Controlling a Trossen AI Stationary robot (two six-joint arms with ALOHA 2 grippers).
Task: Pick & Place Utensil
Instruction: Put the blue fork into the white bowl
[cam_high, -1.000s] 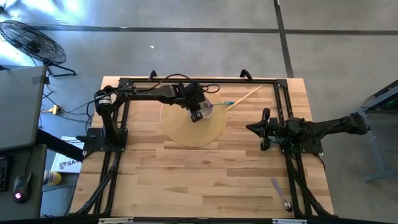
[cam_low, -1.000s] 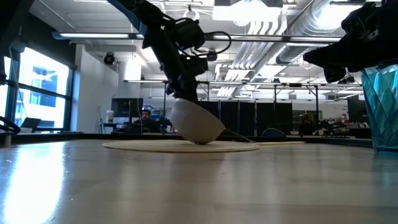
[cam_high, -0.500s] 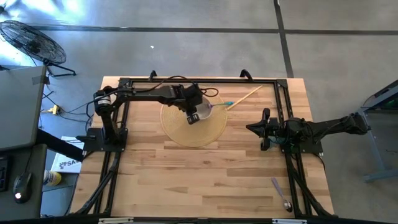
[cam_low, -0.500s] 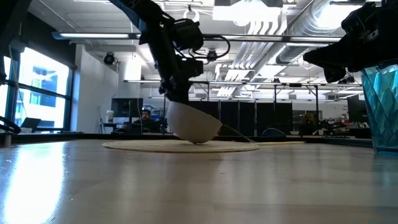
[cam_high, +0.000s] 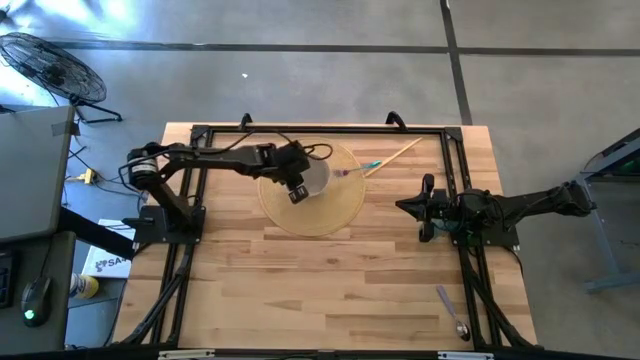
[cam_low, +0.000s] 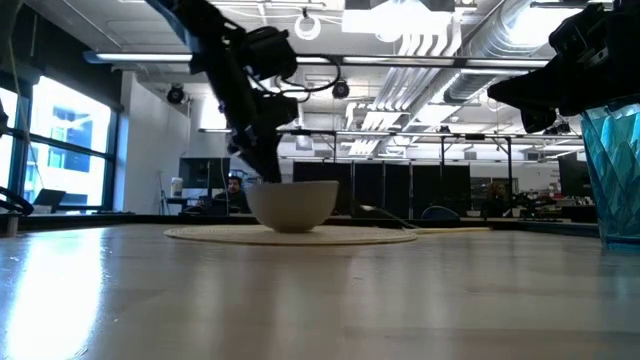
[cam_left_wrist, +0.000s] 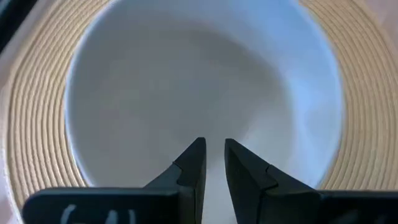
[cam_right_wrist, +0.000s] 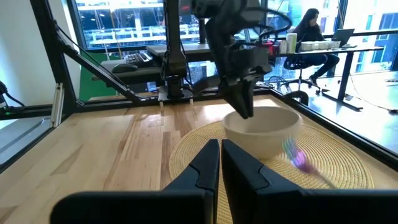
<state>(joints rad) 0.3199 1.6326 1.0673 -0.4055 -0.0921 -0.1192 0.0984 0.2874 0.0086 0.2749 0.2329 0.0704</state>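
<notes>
The bowl (cam_high: 313, 178), tilted a second ago, now sits upright on the mat (cam_high: 340, 212), so it is ready to receive; the left gripper (cam_high: 297, 186) hovers at its rim, fingers nearly closed on nothing; the right gripper (cam_high: 408, 207) waits closed; a spoon (cam_high: 452, 313), slim and metal, lies on the surface near the front right corner.

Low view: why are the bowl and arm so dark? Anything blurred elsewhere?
Low view: bright ceiling lights and window backlight the scene, leaving the bowl shaded and the left end effector a silhouette. Right wrist view: the purple-tipped utensil is smeared beside the bowl.
</notes>
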